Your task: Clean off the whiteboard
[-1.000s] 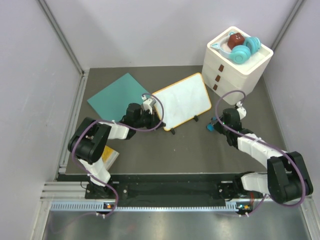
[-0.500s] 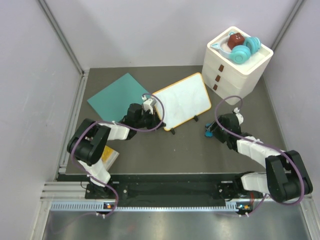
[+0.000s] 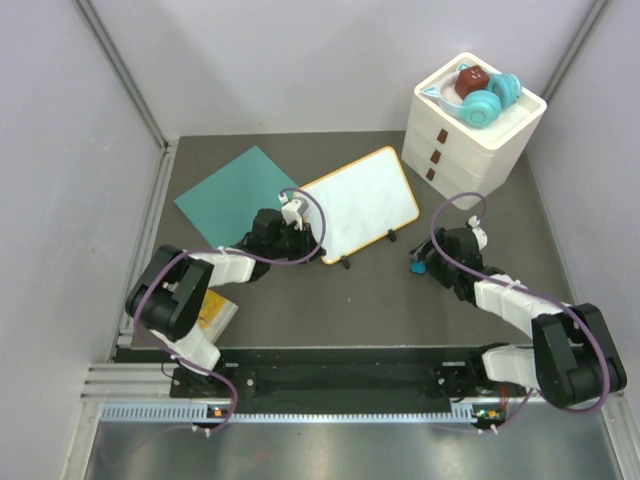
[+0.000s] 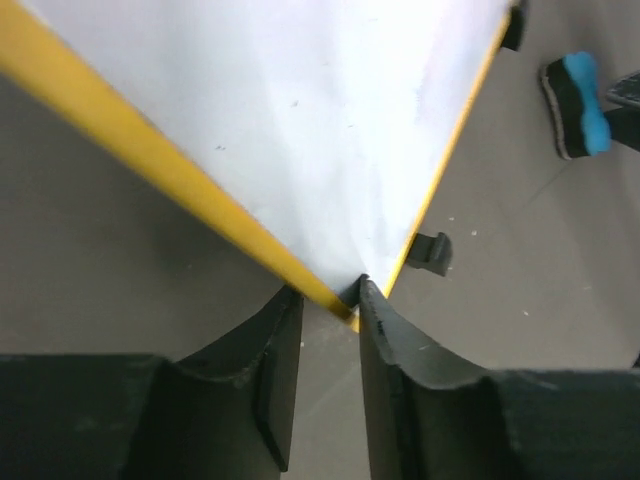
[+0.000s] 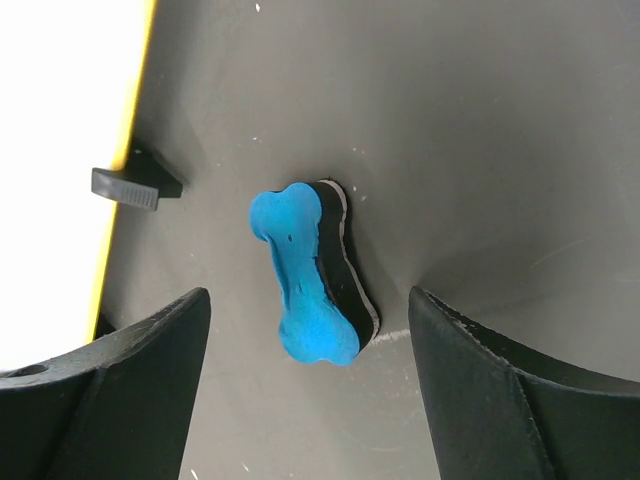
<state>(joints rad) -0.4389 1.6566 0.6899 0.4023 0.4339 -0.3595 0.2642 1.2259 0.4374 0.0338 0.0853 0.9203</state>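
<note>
Now opening the left gripper at a corner of the glossy white, yellow-framed whiteboard (image 4: 330, 120) and straddling the blue bone-shaped foam eraser (image 5: 300, 280) with the right gripper (image 5: 308, 300) spread wide, could knock it aside by closing off-centre.

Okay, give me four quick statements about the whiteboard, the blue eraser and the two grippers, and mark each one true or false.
1. The right gripper is clamped on the blue eraser. False: its jaws stand wide open, with the eraser lying on the table between them.
2. The left gripper is opening at a corner of the whiteboard. True.
3. Red scribbles cover the whiteboard. False: its surface shows white, with no scribbles in view.
4. In the top view, the teal sheet lies left of the whiteboard. True.
</note>
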